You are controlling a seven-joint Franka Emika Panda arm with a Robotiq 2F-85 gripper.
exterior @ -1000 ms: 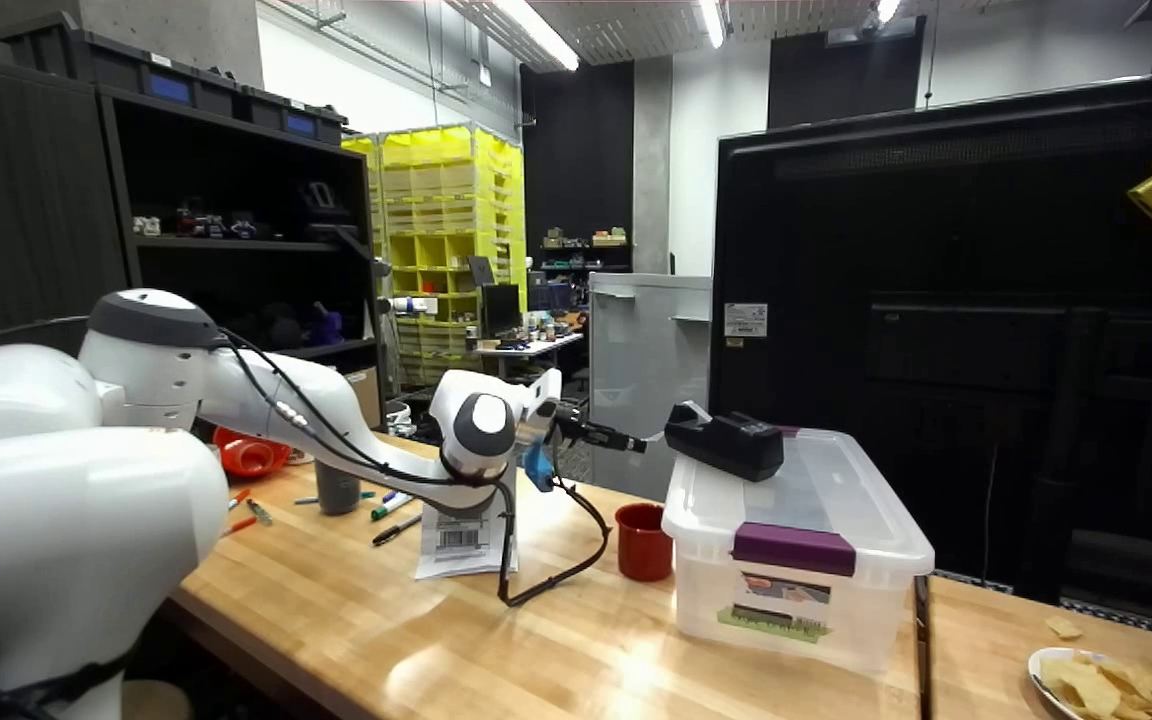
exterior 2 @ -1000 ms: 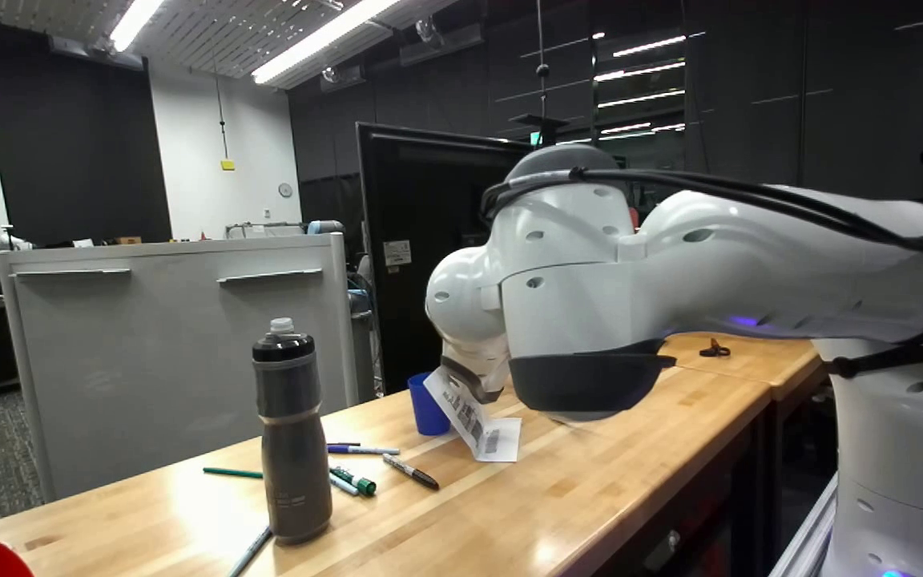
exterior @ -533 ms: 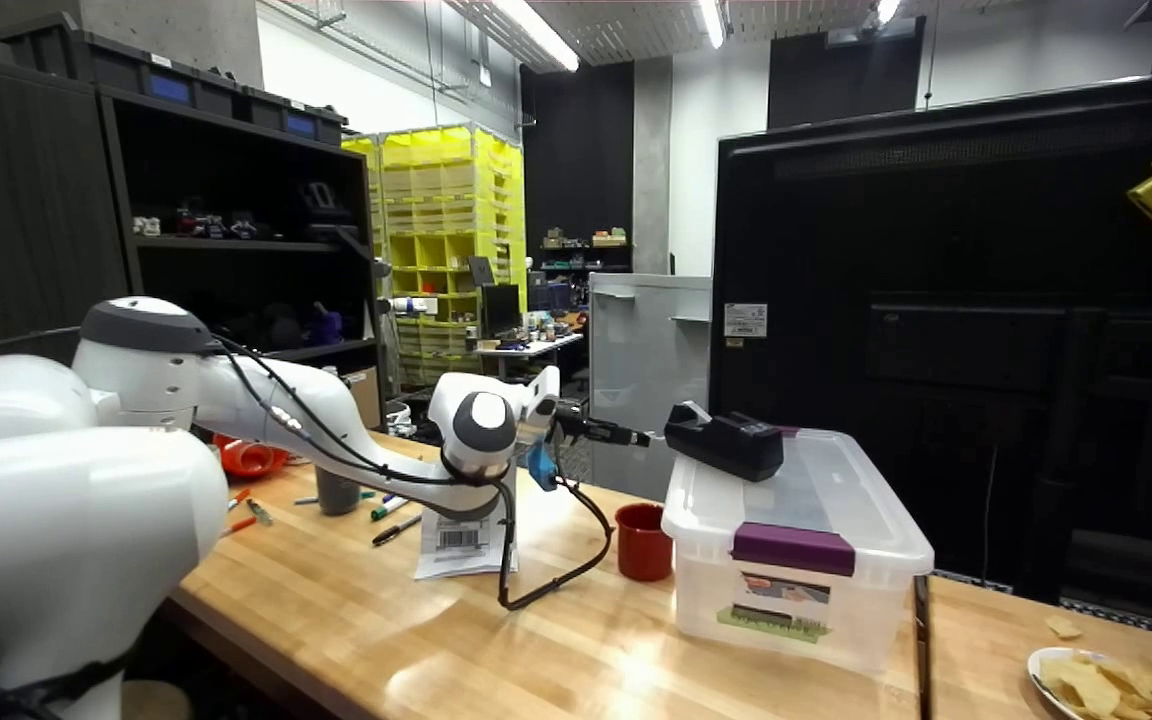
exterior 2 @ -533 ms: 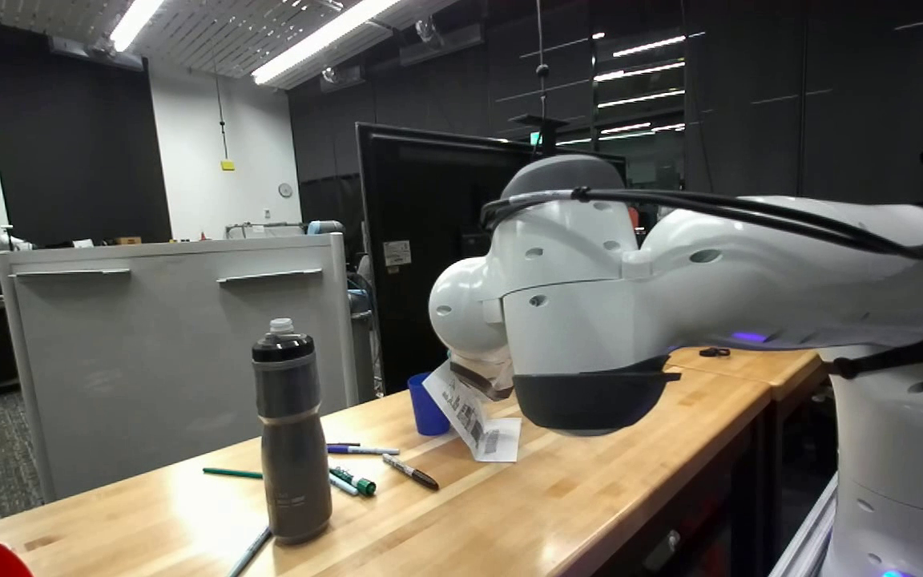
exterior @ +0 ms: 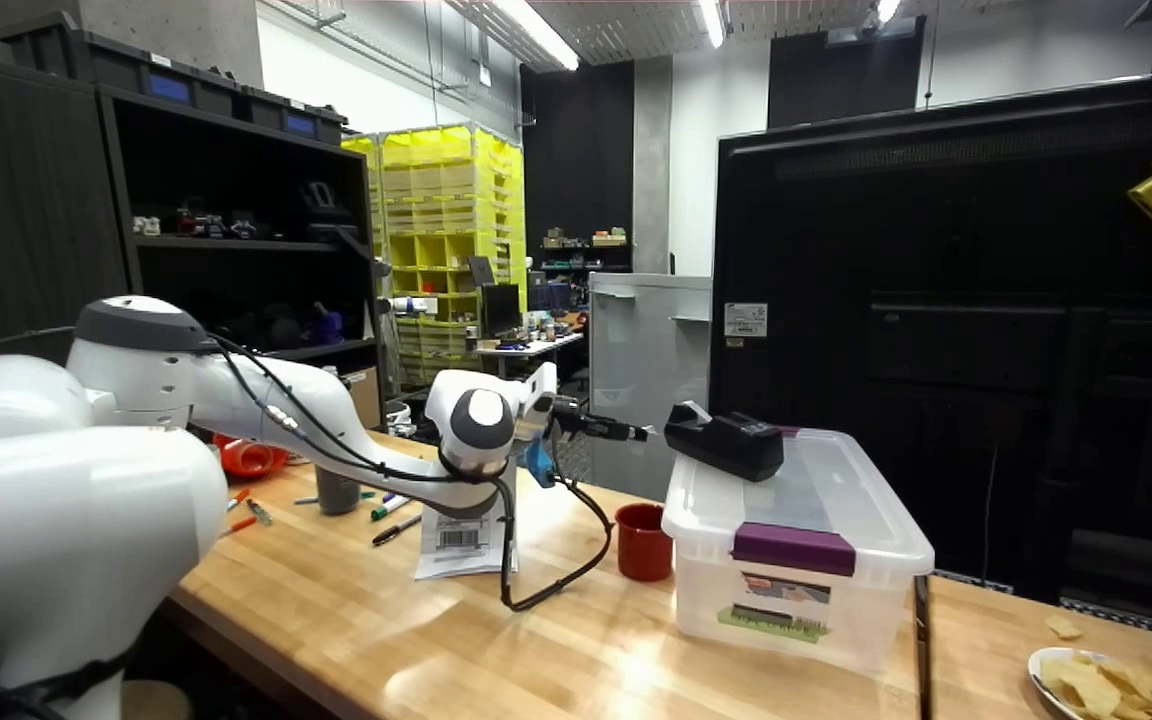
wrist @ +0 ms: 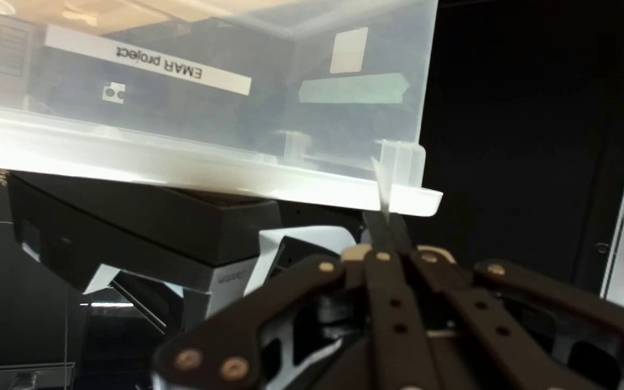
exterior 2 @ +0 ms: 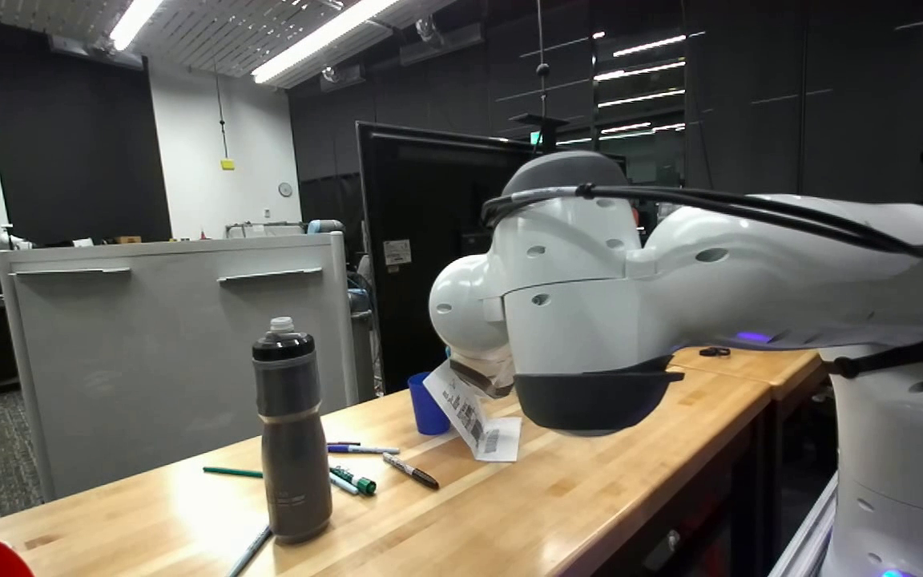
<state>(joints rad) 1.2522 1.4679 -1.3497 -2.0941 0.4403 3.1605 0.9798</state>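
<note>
Wrist view: your black two-finger gripper (wrist: 387,218) pinches a thin whitish sliver (wrist: 383,187); in an exterior view, it's just left of the black tape dispenser (exterior: 731,445) atop the clear purple-latched plastic bin (exterior: 871,620).

A thin white strip (wrist: 382,184) sits between the tips of the black two-finger gripper (wrist: 386,216). In an exterior view, the black plastic tape dispenser (exterior: 726,447) lies just right of the gripper, on top of the translucent plastic storage bin (exterior: 866,620). The red cylindrical mug (exterior: 644,543) stands below the gripper, beside the bin, on the light wooden table (exterior: 556,660). The folded white printed paper (exterior: 463,540) rests below and left of the gripper; farther left stands the grey plastic bottle (exterior: 339,492). Well to the gripper's right is the round white plate (exterior: 1036,666), holding pale yellow chips (exterior: 1106,688).
</note>
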